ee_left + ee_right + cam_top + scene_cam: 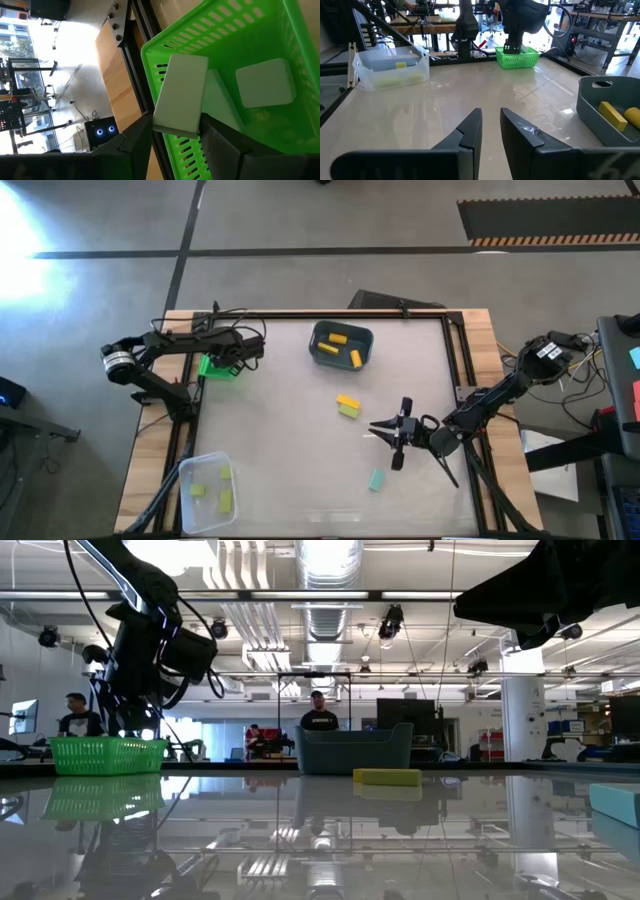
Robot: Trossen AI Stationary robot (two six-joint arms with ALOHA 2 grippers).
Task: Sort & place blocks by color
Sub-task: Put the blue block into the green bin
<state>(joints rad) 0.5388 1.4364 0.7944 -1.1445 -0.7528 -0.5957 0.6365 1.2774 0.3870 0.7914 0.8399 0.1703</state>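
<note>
The left gripper [175, 132] is over the green basket [260, 20], fingers clamped on a pale block [181, 95]. A second pale block [264, 82] lies inside the basket. The right gripper [385, 430] waits well away from the basket, fingers slightly apart.
</note>
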